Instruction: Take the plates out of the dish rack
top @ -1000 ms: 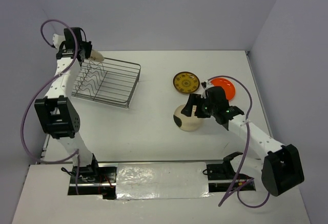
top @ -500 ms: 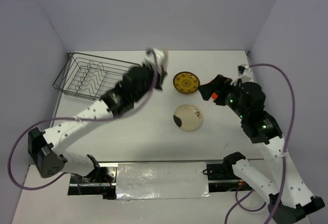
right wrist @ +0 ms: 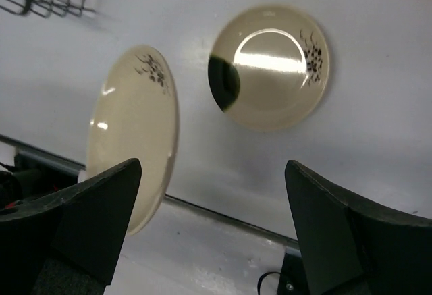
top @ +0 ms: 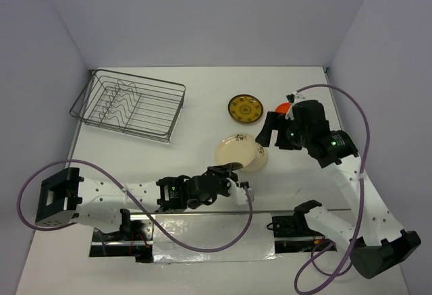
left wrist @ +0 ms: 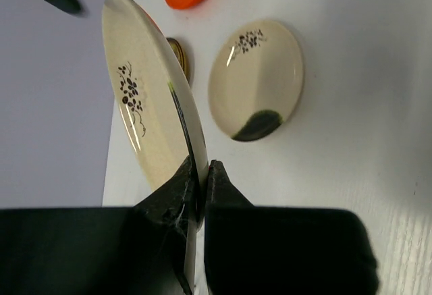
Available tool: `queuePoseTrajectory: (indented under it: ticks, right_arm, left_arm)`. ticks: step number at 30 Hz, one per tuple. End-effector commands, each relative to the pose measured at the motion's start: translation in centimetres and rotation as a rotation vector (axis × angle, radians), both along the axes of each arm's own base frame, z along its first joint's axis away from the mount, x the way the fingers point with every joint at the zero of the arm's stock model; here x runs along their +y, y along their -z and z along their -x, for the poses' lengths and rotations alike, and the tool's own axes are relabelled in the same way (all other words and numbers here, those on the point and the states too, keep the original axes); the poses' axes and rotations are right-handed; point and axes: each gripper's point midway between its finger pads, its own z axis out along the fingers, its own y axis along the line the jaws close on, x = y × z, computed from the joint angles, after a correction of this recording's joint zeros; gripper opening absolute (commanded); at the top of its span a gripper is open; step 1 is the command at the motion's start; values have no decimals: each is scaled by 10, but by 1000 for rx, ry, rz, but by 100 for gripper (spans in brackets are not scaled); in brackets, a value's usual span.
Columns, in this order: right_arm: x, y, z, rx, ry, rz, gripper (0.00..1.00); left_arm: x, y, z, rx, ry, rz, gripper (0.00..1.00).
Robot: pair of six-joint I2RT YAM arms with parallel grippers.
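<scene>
My left gripper (top: pixel 233 169) is shut on the rim of a beige plate (top: pixel 234 150) and holds it tilted on edge well above the table; the left wrist view shows the jaws (left wrist: pixel 200 173) pinching that plate (left wrist: pixel 145 106). A second beige plate with a dark blotch (left wrist: pixel 256 79) lies flat beside it, partly hidden in the top view (top: pixel 262 155). The yellow plate (top: pixel 244 108) and the orange plate (top: pixel 283 107) lie on the table further back. My right gripper (top: pixel 275 136) hangs open and empty above them, (right wrist: pixel 216 207) in its wrist view. The dish rack (top: pixel 128 106) shows no plates.
The dish rack stands at the back left near the left wall. The left arm stretches along the front edge of the table. A foil-covered strip (top: pixel 212 237) runs between the arm bases. A purple cable (top: pixel 361 126) loops by the right arm.
The left arm has swung from the back centre down to the front and now holds a beige plate beside the flat one. The right gripper has shifted slightly right over the orange plate.
</scene>
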Motion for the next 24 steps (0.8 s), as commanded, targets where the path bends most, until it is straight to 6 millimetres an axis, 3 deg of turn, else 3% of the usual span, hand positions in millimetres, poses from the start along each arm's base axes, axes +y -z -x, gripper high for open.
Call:
queuePoseTrajectory:
  ticks: [1, 3, 6, 7, 9, 10, 12, 13, 16, 18, 20, 21, 24]
  right_arm:
    - [9, 24, 19, 64, -83, -3, 94]
    - [26, 25, 19, 53, -153, -71, 93]
    - [44, 39, 26, 93, -238, -144, 84]
    - [48, 40, 24, 79, -243, -164, 67]
    - [49, 37, 20, 53, -232, -178, 43]
    - [45, 39, 18, 52, -202, -175, 0]
    - [37, 40, 11, 40, -139, -148, 0]
    - [34, 40, 9, 34, -125, -144, 0]
    - [19, 47, -6, 26, -28, -132, 0]
    - [-2, 51, -26, 1, 76, -131, 0]
    - [-16, 65, -35, 12, 141, -157, 0]
    - [-16, 63, -45, -26, 143, -182, 0]
    - [-21, 86, -54, 9, 164, -176, 0]
  left_arm:
    - [-22, -39, 1, -116, 32, 66, 0]
    - [-26, -29, 3, -131, 35, 26, 0]
    - [-31, -24, 1, -146, 26, 5, 0]
    - [-32, -20, 0, -148, 18, -4, 0]
    - [-33, -21, -3, -154, 2, 10, 18]
    - [-28, -25, -8, -172, -47, 22, 26]
    - [-21, -35, -19, -217, -146, 82, 53]
    - [-16, -38, -23, -230, -184, 94, 96]
    - [1, -42, -32, -215, -323, 105, 99]
    - [13, -56, -35, -151, -458, 188, 100]
    - [32, -60, -37, -101, -563, 168, 99]
    - [37, -60, -33, -4, -624, 263, 100]
    - [70, -61, -28, 151, -778, 334, 100]
